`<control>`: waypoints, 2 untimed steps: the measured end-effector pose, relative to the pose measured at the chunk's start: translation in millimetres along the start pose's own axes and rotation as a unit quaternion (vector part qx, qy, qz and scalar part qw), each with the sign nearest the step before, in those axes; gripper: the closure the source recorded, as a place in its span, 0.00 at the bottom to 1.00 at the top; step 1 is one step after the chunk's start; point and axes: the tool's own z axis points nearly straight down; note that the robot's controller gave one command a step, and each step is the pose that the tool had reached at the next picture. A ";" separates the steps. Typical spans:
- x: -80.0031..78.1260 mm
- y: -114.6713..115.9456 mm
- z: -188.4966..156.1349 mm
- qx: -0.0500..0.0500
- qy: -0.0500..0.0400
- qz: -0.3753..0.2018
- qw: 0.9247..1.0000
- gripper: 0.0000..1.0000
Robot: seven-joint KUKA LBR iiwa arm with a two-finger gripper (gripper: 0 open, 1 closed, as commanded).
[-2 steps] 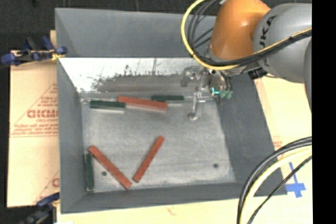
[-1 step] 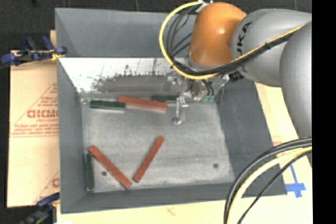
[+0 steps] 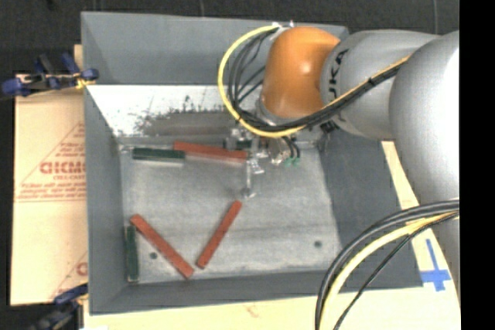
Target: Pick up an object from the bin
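Here the tool hangs low near the middle of the bin, at the right end of a red-brown stick that lies near the back wall. A dark green stick lies just left of it. Whether the tool is apart or together cannot be told. A slanting red stick, another red stick and a second green stick lie toward the front left.

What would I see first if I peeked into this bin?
The big silver arm with its orange cover reaches in from the right, its claw low beside one end of a long red stick near the far wall. Toward the front left, a slanted red stick and a second red stick make a V shape.
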 end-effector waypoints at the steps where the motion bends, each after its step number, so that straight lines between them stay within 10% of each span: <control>1: -16.7 12.2 22.1 0.000 -0.007 0.041 0.999 1.00; 2: -12.8 12.3 27.3 0.000 -0.001 0.040 0.999 0.00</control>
